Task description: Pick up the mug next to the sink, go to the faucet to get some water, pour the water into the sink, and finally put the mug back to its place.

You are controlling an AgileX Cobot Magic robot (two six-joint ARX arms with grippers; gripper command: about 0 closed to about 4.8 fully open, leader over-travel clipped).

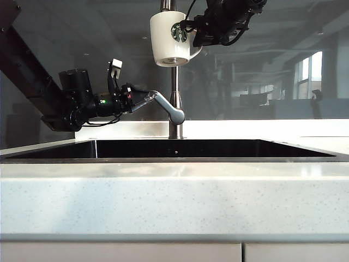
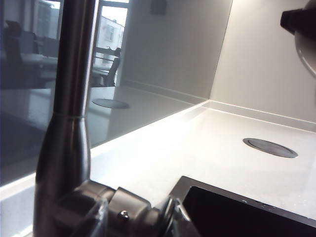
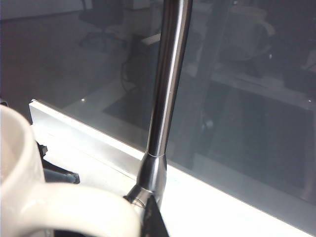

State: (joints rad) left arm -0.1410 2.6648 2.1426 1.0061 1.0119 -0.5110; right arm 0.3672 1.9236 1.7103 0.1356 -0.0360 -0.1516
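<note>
At about nine o'clock of the faucet (image 1: 175,82), the left tool (image 1: 143,100) reaches in level, its fingers part open at the lever (image 1: 166,106), apparently placed there to run the water. At twelve o'clock, high above the sink (image 1: 174,148), the mug (image 1: 170,39) hangs upright under the faucet's curved top, which is out of view, so it seems placed to catch water. At about one o'clock the right tool (image 1: 192,30) is clamped on the mug's handle (image 3: 84,215). The sink sits in the pale table (image 1: 174,196). No water is visible flowing.
</note>
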